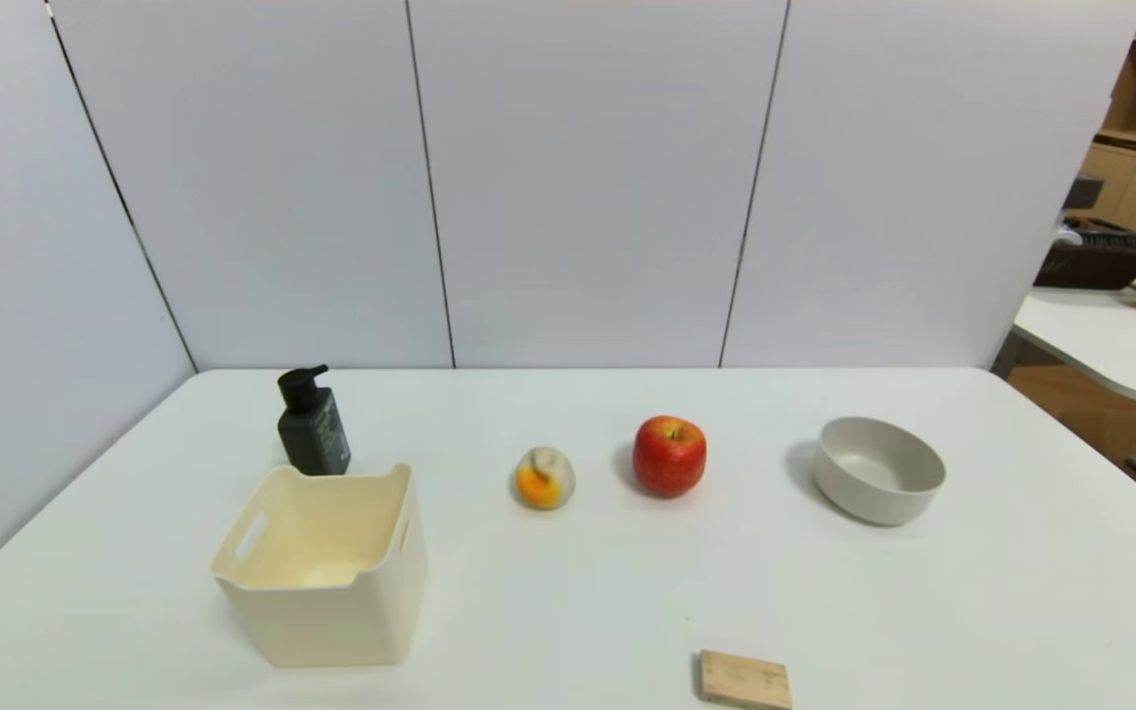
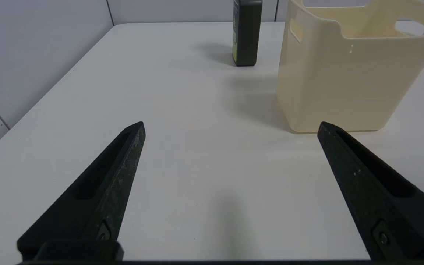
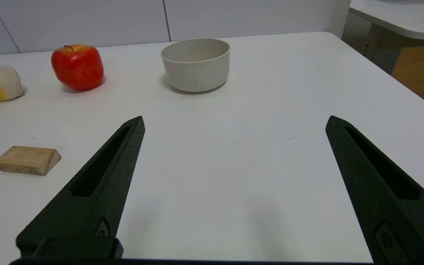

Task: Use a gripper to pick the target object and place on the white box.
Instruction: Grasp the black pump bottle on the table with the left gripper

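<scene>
Left gripper [image 2: 230,127] hangs low over near-left table [image 1: 568,611], fingers spread wide, gripping nothing. Just ahead: white box [image 2: 348,73], open top up. Beyond box's far left corner, pump bottle [image 1: 313,422] stands upright, long axis vertical, close behind box; contact between them unclear. Bottle lies straight ahead of left gripper, slightly toward box side. Left arm judged nearer. Centre: pale orange-tipped object [image 1: 544,478], apple [image 1: 670,455]. Right: bowl [image 1: 879,469], wooden block [image 1: 745,679]. Right gripper [image 3: 234,121] likewise agape, empty, near table's right side.
</scene>
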`<action>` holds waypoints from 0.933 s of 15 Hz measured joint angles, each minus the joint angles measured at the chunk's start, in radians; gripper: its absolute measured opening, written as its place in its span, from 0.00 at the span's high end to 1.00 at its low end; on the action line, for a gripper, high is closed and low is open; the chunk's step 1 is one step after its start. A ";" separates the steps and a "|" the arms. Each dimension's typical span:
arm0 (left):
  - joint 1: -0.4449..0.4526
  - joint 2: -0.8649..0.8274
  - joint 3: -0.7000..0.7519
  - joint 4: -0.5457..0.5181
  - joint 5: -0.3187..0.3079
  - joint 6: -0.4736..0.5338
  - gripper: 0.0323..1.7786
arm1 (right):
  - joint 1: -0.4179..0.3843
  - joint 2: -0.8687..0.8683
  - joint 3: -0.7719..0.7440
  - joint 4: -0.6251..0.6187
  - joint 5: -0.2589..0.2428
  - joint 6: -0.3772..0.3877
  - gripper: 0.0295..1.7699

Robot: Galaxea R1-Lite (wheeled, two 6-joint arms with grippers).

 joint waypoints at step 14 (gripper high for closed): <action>0.001 0.000 -0.005 -0.046 0.018 -0.064 0.05 | 0.000 0.000 0.000 0.000 0.000 0.000 0.04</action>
